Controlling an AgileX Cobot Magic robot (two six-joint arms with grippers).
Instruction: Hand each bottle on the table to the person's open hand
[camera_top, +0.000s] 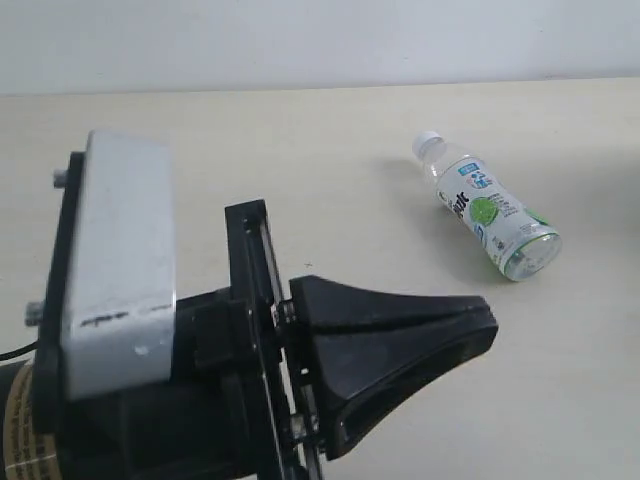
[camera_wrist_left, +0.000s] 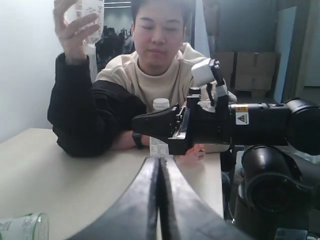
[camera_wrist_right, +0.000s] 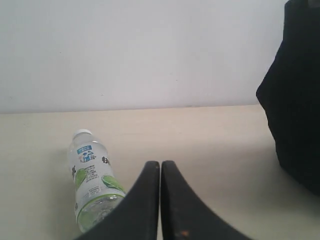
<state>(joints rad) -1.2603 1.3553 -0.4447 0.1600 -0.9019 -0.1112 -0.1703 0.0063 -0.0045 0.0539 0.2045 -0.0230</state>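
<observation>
One bottle (camera_top: 487, 205) with a white-blue label and green fruit lies on its side on the table (camera_top: 250, 150), cap toward the back wall. My left gripper (camera_top: 489, 323) fills the foreground, shut and empty, its tip apart from that bottle. In the left wrist view its jaws (camera_wrist_left: 160, 162) press together, pointing at the person. The person's raised hand (camera_wrist_left: 72, 32) grips a clear bottle (camera_wrist_left: 92, 15). Another white-capped bottle (camera_wrist_left: 160, 104) stands in front of the person, partly hidden by my right gripper (camera_wrist_left: 134, 123). The right gripper (camera_wrist_right: 160, 164) is shut, with the lying bottle (camera_wrist_right: 92, 185) beside it.
The person sits at the table's far side, their black sleeve (camera_wrist_left: 85, 120) resting on it and also showing as a dark mass (camera_wrist_right: 295, 120). Something pink-red (camera_wrist_left: 192, 153) peeks out below the right arm. A pale wall (camera_top: 300, 40) backs the table.
</observation>
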